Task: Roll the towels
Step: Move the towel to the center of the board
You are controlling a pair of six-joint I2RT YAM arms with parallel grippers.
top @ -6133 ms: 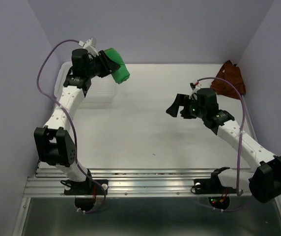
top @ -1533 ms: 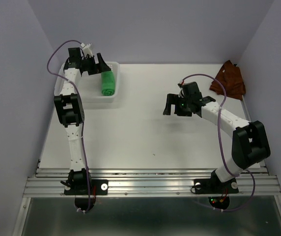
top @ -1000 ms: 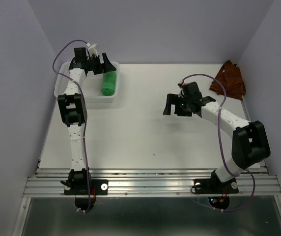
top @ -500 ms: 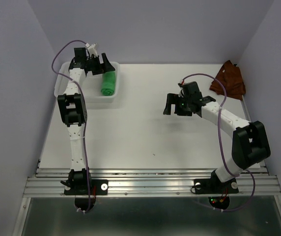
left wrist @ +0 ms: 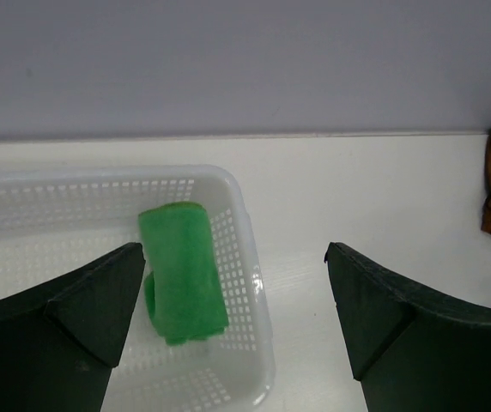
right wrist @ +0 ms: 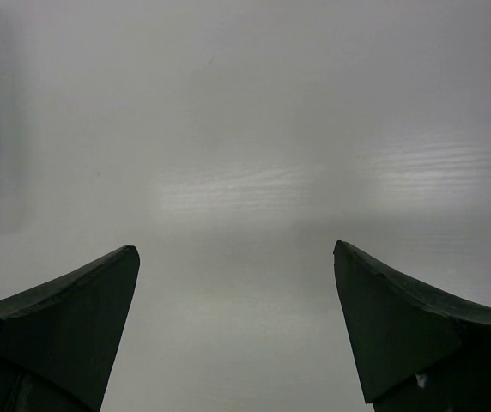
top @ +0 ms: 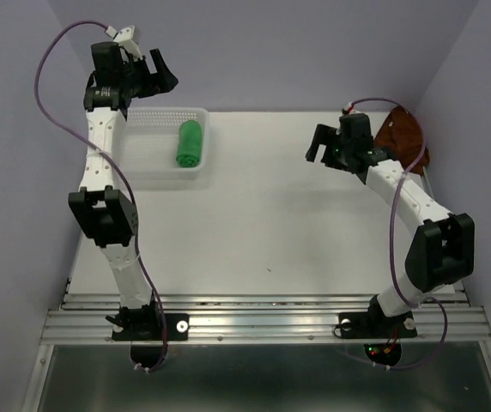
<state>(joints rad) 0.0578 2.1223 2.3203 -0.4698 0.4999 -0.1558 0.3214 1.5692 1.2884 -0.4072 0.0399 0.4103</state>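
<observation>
I read both pairs of jaws as spread wide and holding nothing. The left gripper (left wrist: 231,251) hangs high above the white perforated basket (top: 155,172). In the top view it sits over and a little beyond the basket's far left part, and its wrist camera looks down into the basket from there. The green towel (top: 190,143) lies inside the basket as 1 tight roll, tucked against the basket's right wall. Its long axis runs from the basket's near wall toward its far wall, and 1 coiled end shows on the near side in the left wrist view. The left gripper is well clear of both the roll and the basket rim. The rust towel (top: 400,133) is outside the basket, well to the right of it and about level with it, lying on the white table (top: 254,223) as a loose crumpled heap with a peak sticking up, not rolled. The right gripper (right wrist: 233,249) hovers above the table between the basket and the rust towel. It is much nearer the rust towel than the basket, just on the basket side of the heap and apart from it. Its wrist camera shows plain white tabletop in the gap of its jaws. At the left edge of that view there is a blurred pale sliver with a hint of green, which I take for the basket's end but cannot make out clearly.
</observation>
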